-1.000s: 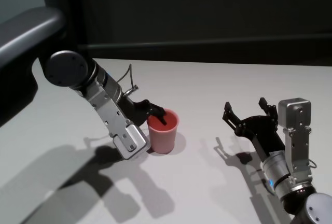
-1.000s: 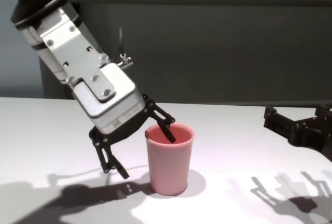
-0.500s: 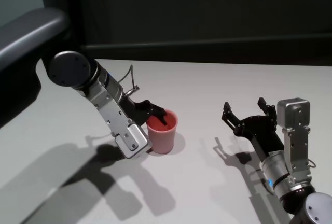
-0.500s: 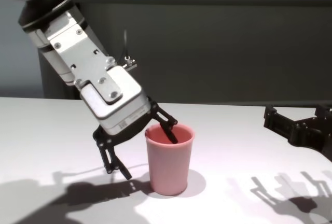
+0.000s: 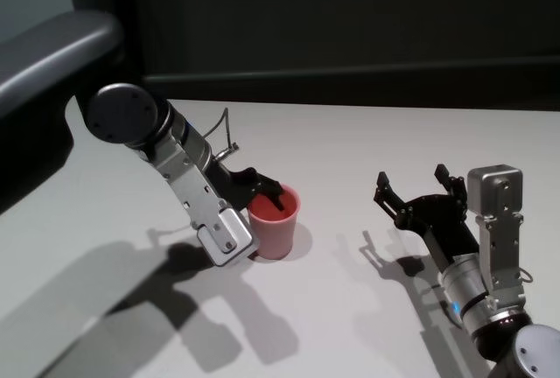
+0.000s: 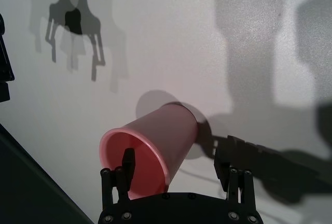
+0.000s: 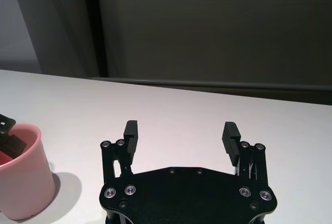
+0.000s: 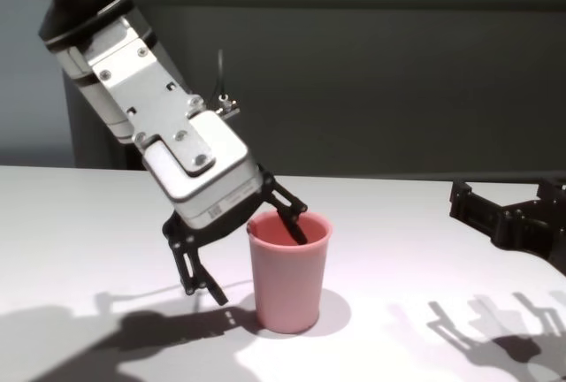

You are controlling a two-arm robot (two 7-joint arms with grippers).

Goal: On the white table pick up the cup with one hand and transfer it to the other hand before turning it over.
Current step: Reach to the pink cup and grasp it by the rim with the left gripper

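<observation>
- The left arm slants down from the upper left toward the middle of the white worktop [image 5: 367, 142], its silver wrist housing tilted and the left tool [image 8: 248, 249] pointing down and to the right at the cup [image 8: 289, 271].
- The left tool is spread open and straddles the cup's left wall: one finger [image 8: 292, 223] dips inside the rim, the other finger [image 8: 199, 280] hangs outside to the left, clear of the cup's side, its tip just above the worktop.
- The cup stands upright on the worktop, mouth up, left of centre and fairly near the robot.
- The right arm rises from the near right corner with its forearm roughly upright; the right tool [image 5: 420, 192] reaches toward the far left, held above the worktop with its fingers wide apart and nothing between them, well apart from the cup.
- The chest view shows the gap between the outer left finger and the cup's wall, which the head view hides behind the wrist housing.
- The left wrist view looks down into the cup's mouth [image 6: 134, 164], with one finger [image 6: 127, 163] against the inner wall near the rim and the other finger [image 6: 224, 156] off to the side beyond the cup's base.
- The right wrist view shows the right tool's two fingers [image 7: 130, 130] parallel and spread, with the cup [image 7: 21, 175] off to one side beyond them on the worktop [image 7: 181, 115].
</observation>
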